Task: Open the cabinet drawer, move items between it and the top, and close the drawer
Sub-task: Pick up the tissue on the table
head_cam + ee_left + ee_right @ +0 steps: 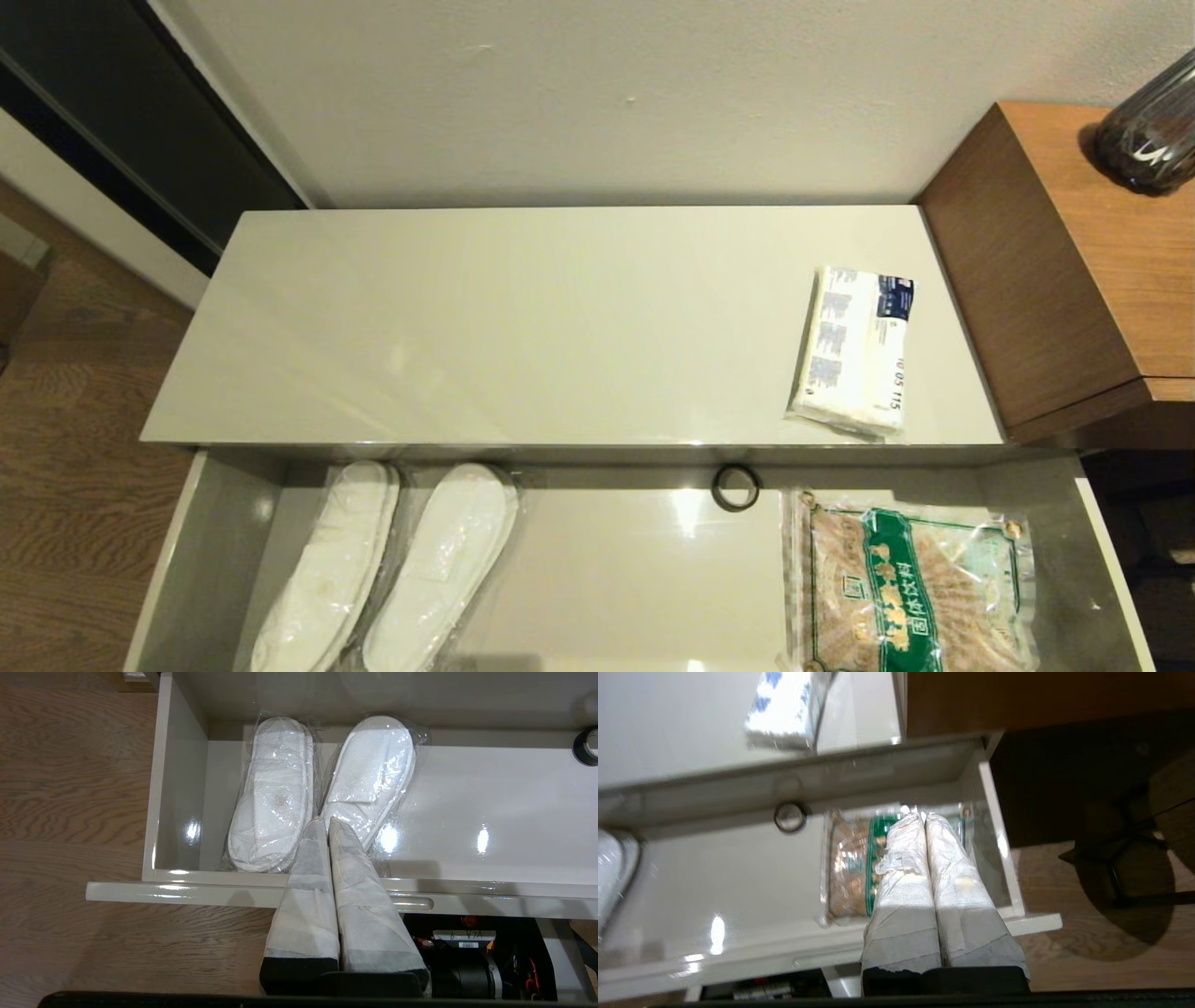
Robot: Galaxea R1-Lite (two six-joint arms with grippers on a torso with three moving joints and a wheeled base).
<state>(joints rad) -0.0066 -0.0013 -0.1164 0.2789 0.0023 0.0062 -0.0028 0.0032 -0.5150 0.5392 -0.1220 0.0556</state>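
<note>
The cabinet drawer stands pulled out below the cream-white top. The white packet with grey-blue print lies on the top's right end; it shows blurred as the white packet in the right wrist view. The clear packet with a green label and tan contents lies in the drawer's right end. My right gripper hangs shut and empty above that clear packet. My left gripper is shut and empty above the drawer's front edge, near the slippers. Neither gripper shows in the head view.
A pair of white slippers wrapped in clear plastic lies in the drawer's left part. A small black ring sits at the drawer's back. A taller brown wood-grain surface with a dark ribbed vase stands to the right.
</note>
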